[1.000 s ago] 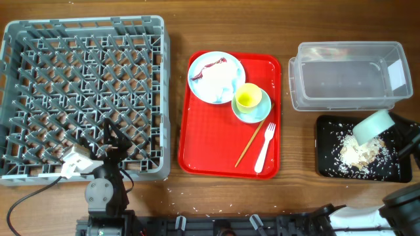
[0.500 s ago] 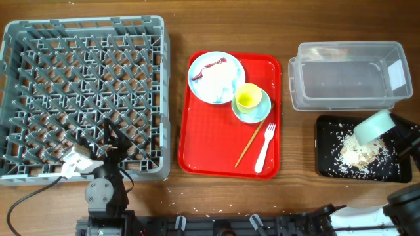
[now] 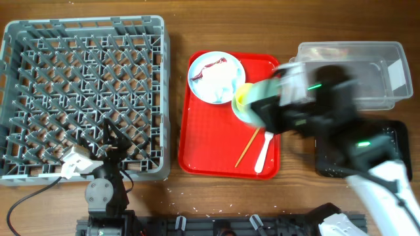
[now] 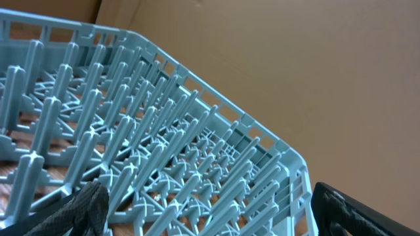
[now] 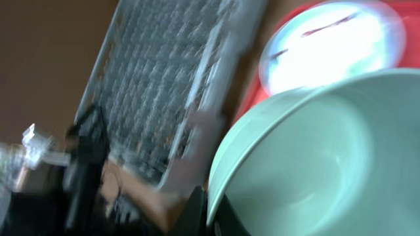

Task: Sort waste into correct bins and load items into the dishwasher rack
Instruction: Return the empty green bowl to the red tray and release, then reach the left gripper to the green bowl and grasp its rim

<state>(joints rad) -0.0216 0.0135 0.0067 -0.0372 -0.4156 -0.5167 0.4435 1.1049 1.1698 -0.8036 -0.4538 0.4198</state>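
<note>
Right jaws clamped on the mint bowl [image 5: 315, 157], above the red tray [image 3: 210, 144]. Left jaws gaping wide, empty, over the rack [image 4: 131, 131]

One rack [image 3: 84, 98], one tray [image 3: 203, 144], one plate [image 3: 194, 84]

Left gripper [image 3: 111, 139] gapes wide — right gripper [image 3: 283, 108] clamped, arm motion-blurred.

**Camera setup, quick rundown**

Overhead looks straight down on the whole table [image 3: 176, 26]; left wrist sits low over the dishwasher rack [image 4: 164, 164], facing across its pegs to a corner; right wrist is blurry, jammed right up against the mint bowl [image 5: 315, 151], peeking past it at the plate [image 5: 331, 46] and rack; all three share the rack.
</note>
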